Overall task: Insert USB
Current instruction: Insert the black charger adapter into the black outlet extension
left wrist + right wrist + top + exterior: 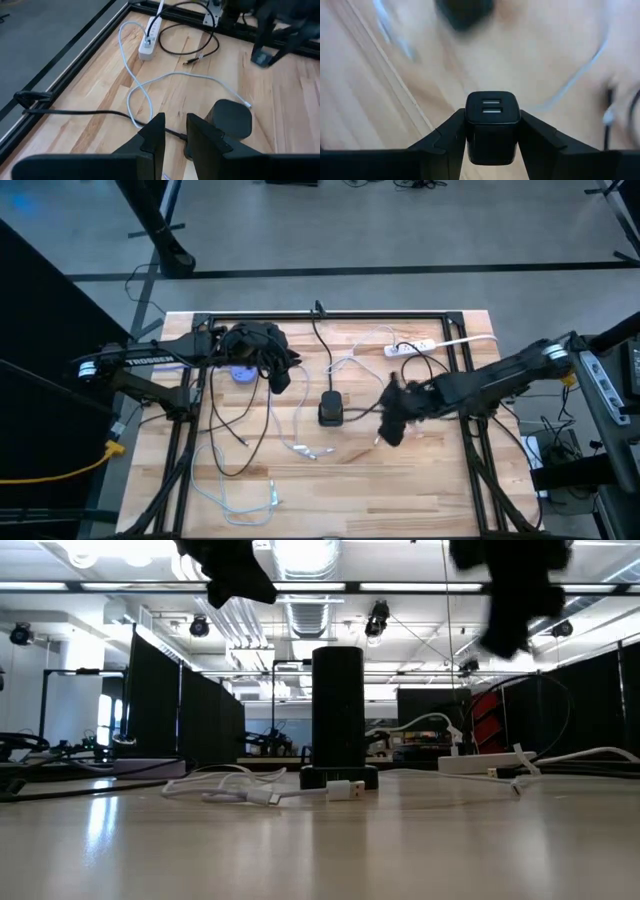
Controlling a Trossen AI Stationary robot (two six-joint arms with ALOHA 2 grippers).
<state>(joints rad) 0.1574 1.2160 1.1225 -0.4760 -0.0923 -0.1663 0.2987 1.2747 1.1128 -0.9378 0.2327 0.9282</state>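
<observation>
A black charger block [492, 125] with two USB ports on its front face sits in my right gripper [492, 131], which hovers over the table's right middle [392, 420], right of a black upright stand [330, 408]. That stand rests on its base [338, 777]. A white cable lies slack on the wood, its USB plug [345, 790] just in front of the stand. My left gripper [175, 134] hangs above the table's left far part [272, 368], fingers a little apart and holding nothing. My right gripper pinches the charger block by its two opposite side faces [469, 131], one finger on each side. The face with the two ports [491, 107] points back toward the wrist. The block is lifted clear of the table.
A white power strip [412, 347] lies at the far right with black and white cables looped around it. More white cable [245, 500] lies near the left near edge. A black frame rail [330, 317] runs along the far side. Bare wood [400, 495] shows at the near right.
</observation>
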